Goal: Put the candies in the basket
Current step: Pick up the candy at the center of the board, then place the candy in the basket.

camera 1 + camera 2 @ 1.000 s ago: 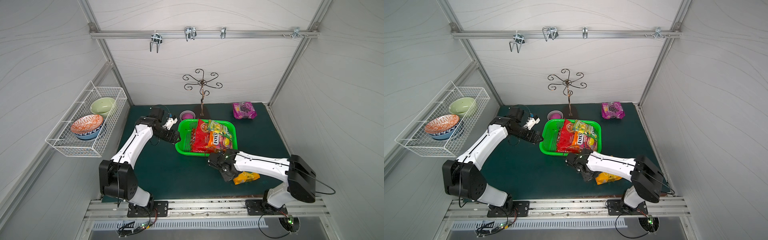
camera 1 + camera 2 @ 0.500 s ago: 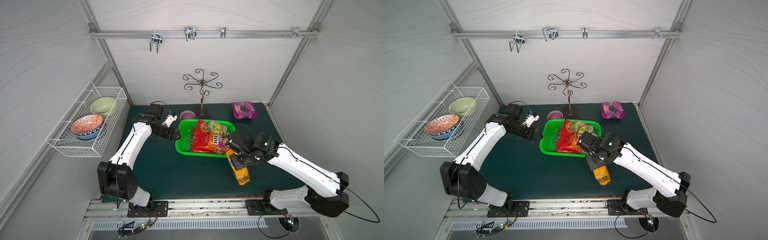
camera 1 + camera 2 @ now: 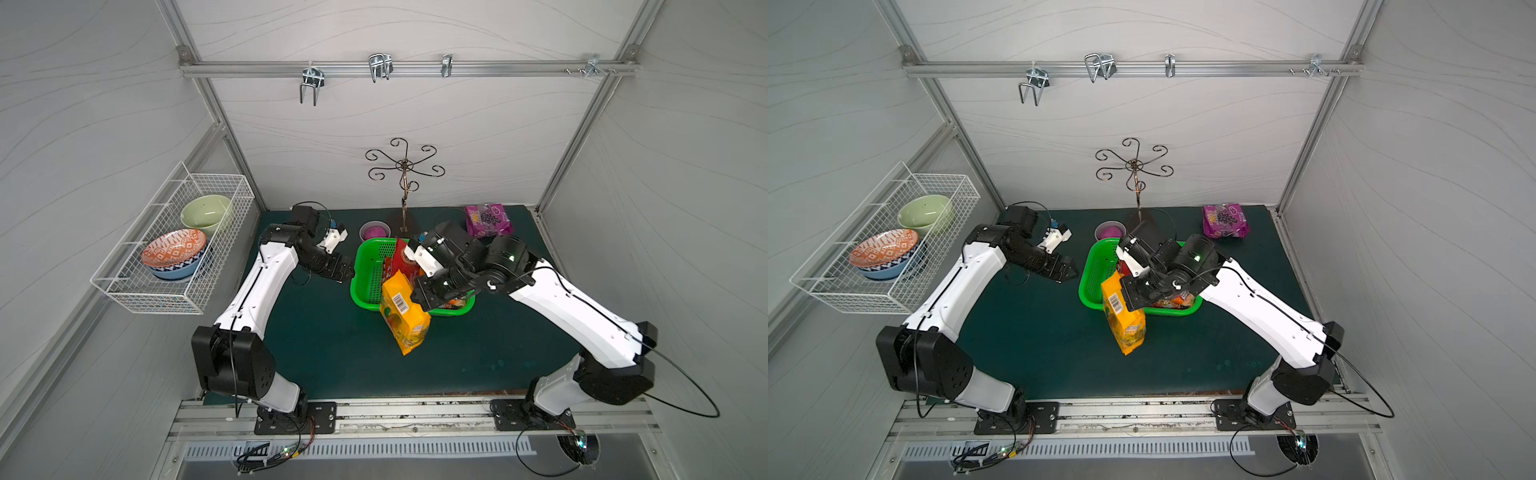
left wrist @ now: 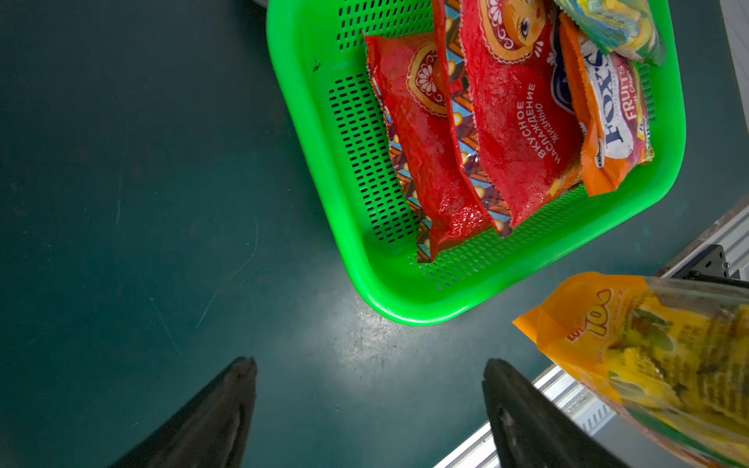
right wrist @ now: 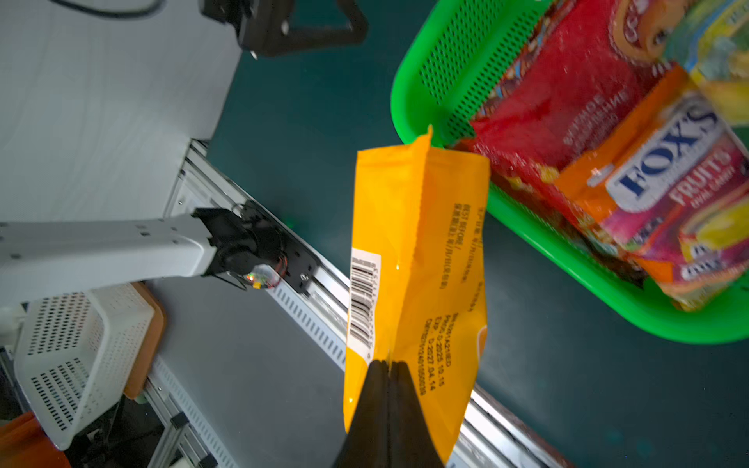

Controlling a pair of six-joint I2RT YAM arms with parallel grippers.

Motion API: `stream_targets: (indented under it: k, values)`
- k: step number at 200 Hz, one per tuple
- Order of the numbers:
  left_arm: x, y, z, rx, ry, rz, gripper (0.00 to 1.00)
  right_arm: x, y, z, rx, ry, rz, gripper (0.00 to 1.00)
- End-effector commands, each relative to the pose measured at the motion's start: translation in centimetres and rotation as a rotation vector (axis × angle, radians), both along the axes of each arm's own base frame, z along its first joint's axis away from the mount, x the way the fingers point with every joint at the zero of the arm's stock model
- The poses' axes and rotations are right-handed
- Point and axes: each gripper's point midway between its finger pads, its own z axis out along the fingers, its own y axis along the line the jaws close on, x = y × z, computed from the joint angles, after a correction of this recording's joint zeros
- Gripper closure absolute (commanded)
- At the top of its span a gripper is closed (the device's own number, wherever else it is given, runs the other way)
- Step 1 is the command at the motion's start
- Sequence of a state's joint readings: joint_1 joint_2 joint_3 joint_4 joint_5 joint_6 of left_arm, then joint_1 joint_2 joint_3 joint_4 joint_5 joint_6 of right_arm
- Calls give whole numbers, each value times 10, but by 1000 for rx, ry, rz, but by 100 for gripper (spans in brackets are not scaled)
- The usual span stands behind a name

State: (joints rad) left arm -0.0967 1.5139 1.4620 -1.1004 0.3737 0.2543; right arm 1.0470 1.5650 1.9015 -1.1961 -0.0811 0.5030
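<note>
Orange-yellow candy bag point(image 5: 417, 263) is hanging pinched in my right gripper point(image 5: 389, 362), jaws pressing shut on its edge, just beside the green basket point(image 3: 360, 286) | basket is holding two red bags point(image 4: 425, 142), a FOX'S Fruits bag point(image 4: 612, 121) and a green-yellow bag point(image 4: 608, 24) | purple bag point(image 3: 487, 219) is lying on the mat point(image 3: 332, 353) behind, well apart | my left gripper point(image 4: 369, 362) is hovering wide open, gripping nothing
</note>
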Motion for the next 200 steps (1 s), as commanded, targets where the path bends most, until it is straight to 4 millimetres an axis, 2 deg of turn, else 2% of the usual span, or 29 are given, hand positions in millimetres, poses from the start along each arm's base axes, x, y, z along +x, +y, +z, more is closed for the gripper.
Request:
stream_targets:
  k: [1,22,54,72,93,120,170,200]
  values:
    - [4,10,14,-8,-22,33,9,25,44,47,218,-85,3,100]
    - [5,19,16,-21,-24,66,8,53,62,52,238,-140,-54,100]
    - [4,23,13,-26,-4,84,9,100,76,58,292,-179,-166,100]
    - [3,23,11,-32,4,86,9,121,85,47,297,-175,-214,100]
    - [2,23,7,-31,14,85,9,135,95,31,286,-160,-251,100]
    - [1,23,2,-33,29,85,9,142,104,-3,233,-125,-297,100]
    - [1,22,-3,-41,50,85,9,129,109,-55,165,-29,-417,100]
    - [2,20,-4,-54,62,88,9,129,110,-99,83,37,-443,100]
